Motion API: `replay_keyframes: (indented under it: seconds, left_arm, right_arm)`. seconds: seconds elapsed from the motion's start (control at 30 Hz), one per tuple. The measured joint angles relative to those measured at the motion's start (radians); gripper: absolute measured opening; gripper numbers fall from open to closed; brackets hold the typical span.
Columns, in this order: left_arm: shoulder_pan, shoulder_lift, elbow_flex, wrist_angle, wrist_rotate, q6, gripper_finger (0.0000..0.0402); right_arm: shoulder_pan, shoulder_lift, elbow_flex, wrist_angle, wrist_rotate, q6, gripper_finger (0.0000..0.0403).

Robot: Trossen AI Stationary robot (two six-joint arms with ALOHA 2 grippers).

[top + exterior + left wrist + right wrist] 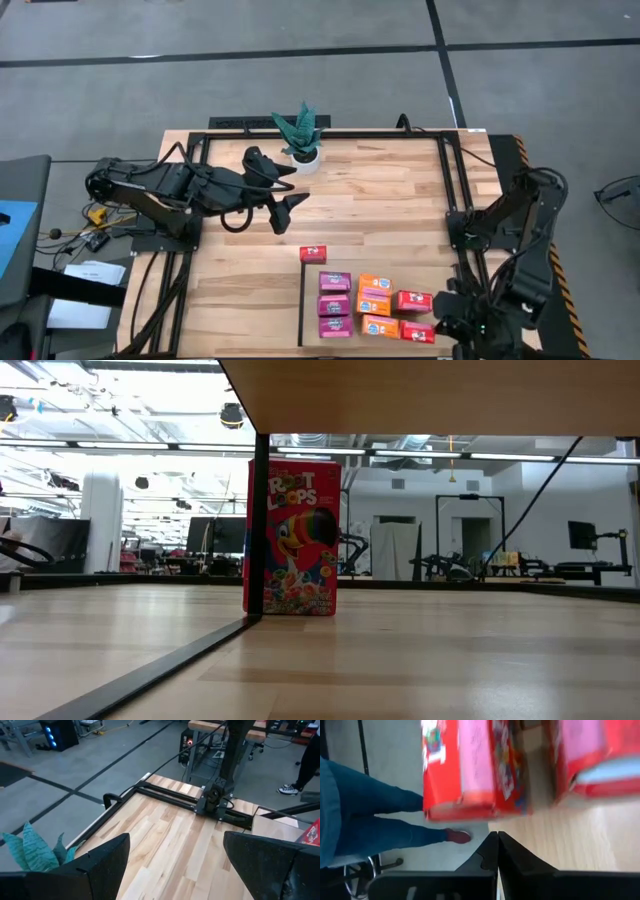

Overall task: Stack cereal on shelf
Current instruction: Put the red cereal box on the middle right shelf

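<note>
Your right gripper (497,836), clenched and empty, sits at the surface (380,200) edge beside the red cereal boxes (415,301); left gripper (285,185) gapes wide.

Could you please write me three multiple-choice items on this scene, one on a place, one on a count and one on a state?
1. Where does the potted plant stand?
A. At the table's far edge, near the left gripper
B. On the shelf among the boxes
C. At the table's near right corner

2. How many purple cereal boxes are there?
A. Two
B. Three
C. Five

3. How is the right gripper?
A. Wide open
B. Shut on nothing
C. Shut on an orange box

Answers:
1 A, as the high view shows the plant at the far edge beside the left arm's open fingers.
2 B, as three purple boxes lie in one column.
3 B, as the right wrist view shows the fingers pressed together with nothing between them.
</note>
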Motion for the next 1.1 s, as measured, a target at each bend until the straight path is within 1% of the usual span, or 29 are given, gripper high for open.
replay_keyframes:
  seconds: [0.1, 0.27, 0.37, 0.47, 0.57, 0.7, 0.77, 0.83, 0.93, 1.0, 1.1]
  left_arm:
    - [0.0, 0.0, 0.0, -0.003, 0.004, 0.0, 0.0313]
    - [0.0, 0.0, 0.0, -0.02, 0.005, -0.003, 0.0313]
    - [0.0, 0.0, 0.0, -0.034, 0.005, -0.004, 0.0313]
    - [0.0, 0.0, 0.0, -0.041, 0.005, -0.004, 0.0313]
    - [0.0, 0.0, 0.0, -0.044, 0.006, -0.004, 0.0313]
    - [0.0, 0.0, 0.0, -0.048, 0.006, -0.003, 0.0313]
    - [0.0, 0.0, 0.0, -0.051, 0.005, -0.001, 0.0313]
    - [0.0, 0.0, 0.0, -0.051, 0.004, -0.001, 0.0313]
    - [0.0, 0.0, 0.0, -0.051, 0.004, -0.001, 0.0313]
    - [0.0, 0.0, 0.0, -0.052, 0.004, -0.003, 0.0313]
    - [0.0, 0.0, 0.0, -0.051, 0.004, -0.012, 0.0313]
  right_arm:
    - [-0.035, -0.004, 0.0, 0.011, 0.0, -0.038, 0.0027]
    - [-0.071, -0.006, 0.0, 0.015, 0.0, -0.1, 0.0013]
    - [-0.077, -0.005, 0.0, 0.01, 0.0, -0.106, 0.0013]
    - [-0.077, -0.005, 0.0, 0.009, -0.002, -0.083, 0.0025]
    - [-0.055, -0.005, 0.0, 0.009, -0.004, -0.026, 0.0034]
    - [-0.009, -0.006, 0.01, 0.014, -0.006, 0.035, 0.0032]
    - [0.015, -0.006, 0.031, -0.018, 0.003, 0.059, 0.0024]
    - [0.031, -0.008, 0.05, -0.099, 0.042, 0.099, 0.0014]
    - [0.026, -0.008, 0.057, -0.199, 0.075, 0.123, 0.0007]
    - [0.008, -0.008, 0.057, -0.247, 0.075, 0.11, 0.001]
    - [-0.031, -0.008, 0.057, -0.277, 0.075, 0.049, 0.0029]
